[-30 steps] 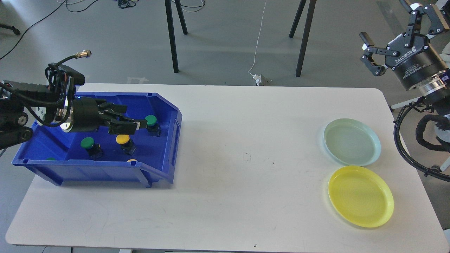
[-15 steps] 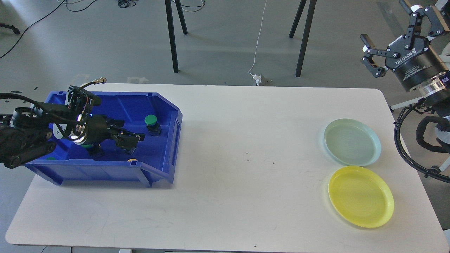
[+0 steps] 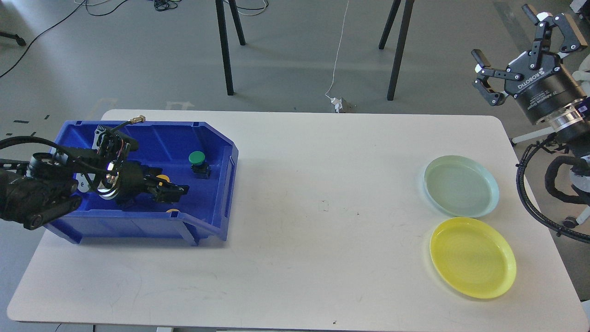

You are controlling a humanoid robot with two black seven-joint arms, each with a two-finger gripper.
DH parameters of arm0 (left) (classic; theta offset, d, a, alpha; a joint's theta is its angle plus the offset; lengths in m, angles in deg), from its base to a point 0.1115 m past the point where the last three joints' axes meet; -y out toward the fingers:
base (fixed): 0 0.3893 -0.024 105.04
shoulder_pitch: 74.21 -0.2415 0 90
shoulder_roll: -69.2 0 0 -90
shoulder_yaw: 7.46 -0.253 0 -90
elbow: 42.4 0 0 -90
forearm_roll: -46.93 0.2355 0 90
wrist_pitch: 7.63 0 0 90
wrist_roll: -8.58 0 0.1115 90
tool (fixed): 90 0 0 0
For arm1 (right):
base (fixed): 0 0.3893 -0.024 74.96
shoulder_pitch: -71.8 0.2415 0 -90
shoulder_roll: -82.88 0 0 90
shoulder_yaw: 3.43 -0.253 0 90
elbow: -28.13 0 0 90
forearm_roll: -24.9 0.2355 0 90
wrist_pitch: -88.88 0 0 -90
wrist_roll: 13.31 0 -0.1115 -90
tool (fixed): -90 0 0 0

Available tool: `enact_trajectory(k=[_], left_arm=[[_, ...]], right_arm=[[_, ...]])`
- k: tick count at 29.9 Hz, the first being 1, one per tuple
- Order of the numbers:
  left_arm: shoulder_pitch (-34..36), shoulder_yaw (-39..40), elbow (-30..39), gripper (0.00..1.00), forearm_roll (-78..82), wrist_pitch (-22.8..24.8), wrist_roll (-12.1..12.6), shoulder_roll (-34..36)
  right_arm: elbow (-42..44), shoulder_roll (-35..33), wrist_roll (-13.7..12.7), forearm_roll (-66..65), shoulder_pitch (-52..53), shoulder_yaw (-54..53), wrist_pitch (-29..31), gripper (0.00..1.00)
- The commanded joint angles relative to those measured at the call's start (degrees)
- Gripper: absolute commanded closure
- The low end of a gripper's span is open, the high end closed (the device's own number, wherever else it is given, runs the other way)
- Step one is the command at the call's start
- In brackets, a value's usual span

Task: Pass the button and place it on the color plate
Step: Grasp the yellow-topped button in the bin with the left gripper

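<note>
Left gripper (image 3: 173, 191) has dropped deeper into blue plastic bin (image 3: 216, 138), fingers around yellow-capped button (image 3: 162, 179); grip unclear. Right gripper (image 3: 518, 44) spread wide.

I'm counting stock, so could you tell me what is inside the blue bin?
The blue bin holds a green button, parts of two yellow buttons, and the left gripper. The arm hides anything beneath.

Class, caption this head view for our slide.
Left gripper reaches a yellow-capped button in the blue plastic bin; right gripper waits open.
</note>
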Motion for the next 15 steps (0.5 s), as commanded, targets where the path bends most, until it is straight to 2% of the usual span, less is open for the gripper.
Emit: enact_trajectory(k=[1,5,9,13,15], left_arm=[[-0.17,-0.33,-0.04,0.07,0.12,0.0,0.0,-0.07],[-0.17,-0.42,-0.13,0.15,0.12,0.0,0.0,-0.16],[-0.09,-0.51,-0.83,0.32,0.12,0.0,0.0,-0.16],[-0.17,-0.68,-1.36,0.43,0.12,0.0,0.0,-0.34],[-0.26,-0.68,-1.53,0.44,0.12,0.08,0.0,-0.69]], right_arm=[[0.0,0.0,-0.01,0.0,-0.21,0.01,0.0,0.0],[0.0,0.0,-0.01,0.0,-0.39,-0.25,0.0,0.0],[0.0,0.0,-0.01,0.0,-0.74,-0.26,0.0,0.0],[-0.09,0.0,0.0,0.0,-0.91,-0.26,0.0,0.0],[-0.09,0.0,0.08,0.09,-1.18,-0.34,0.0,0.0]])
